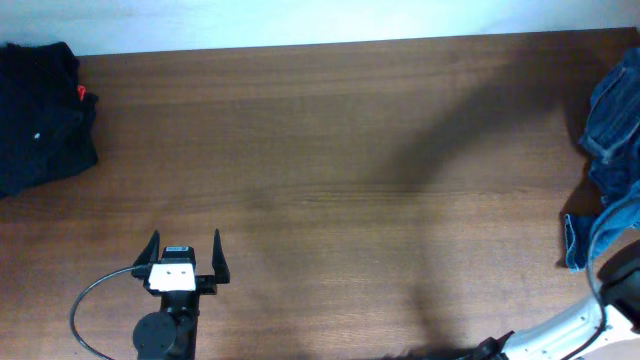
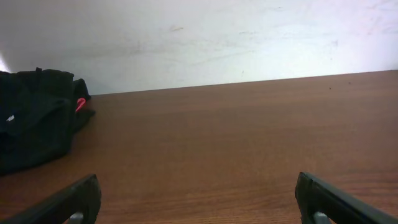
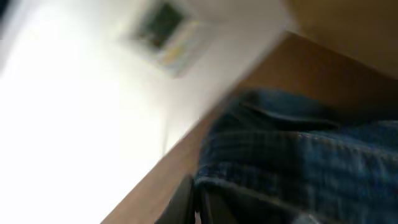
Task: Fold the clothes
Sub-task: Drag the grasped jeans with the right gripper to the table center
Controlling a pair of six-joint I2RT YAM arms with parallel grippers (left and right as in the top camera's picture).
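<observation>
The clothes, blue denim jeans, lie bunched at the table's right edge, and a corner of them points toward the front. In the right wrist view the jeans fill the lower right. My right gripper is shut there, with the denim hem pinched between its dark fingers. Overhead, the right arm shows at the bottom right. My left gripper rests at the front left, far from the jeans. It is open, with nothing between its fingers.
A black garment pile with a small red tag sits at the table's back left corner and shows in the left wrist view too. The brown wooden table ends at a white wall behind.
</observation>
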